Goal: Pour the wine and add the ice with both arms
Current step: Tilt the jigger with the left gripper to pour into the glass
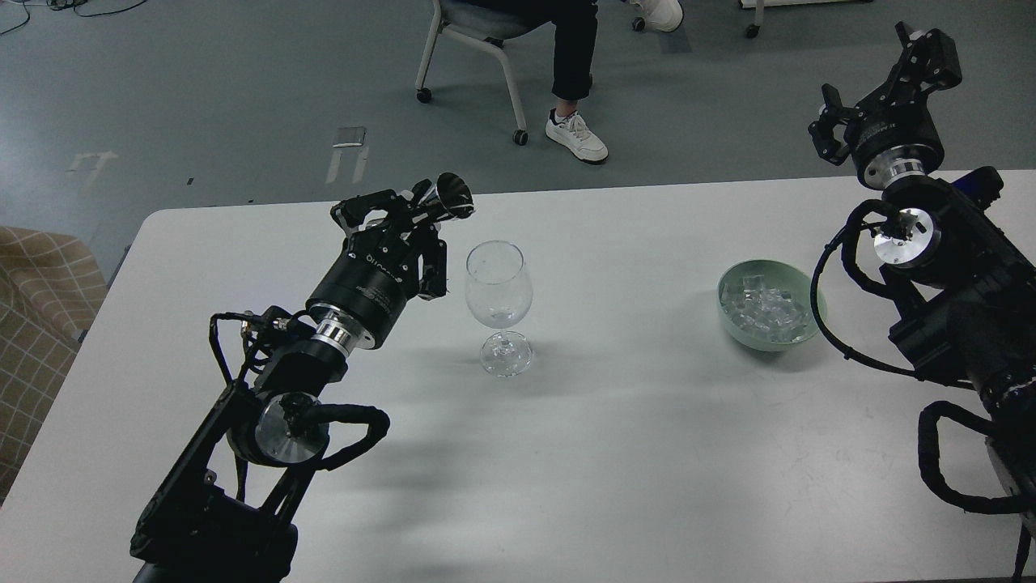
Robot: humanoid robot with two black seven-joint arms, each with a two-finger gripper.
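Observation:
A clear stemmed wine glass [498,300] stands upright on the white table [631,453], left of centre. My left gripper [421,209] is just left of and behind the glass rim. It is shut on a small shiny metal measuring cup [450,197], which is tipped with its mouth toward the right. The wine does not show in the cup or the glass. The ice [765,312], several clear cubes, lies in a pale green bowl [813,304] at the right. My right gripper [878,81] is raised high behind the bowl, off the table's far edge, open and empty.
A person's leg and white shoe [576,134] and a wheeled chair [477,48] are on the floor beyond the table's far edge. A checked cloth [32,300] lies off the table's left edge. My right arm's cables [842,308] hang close to the bowl.

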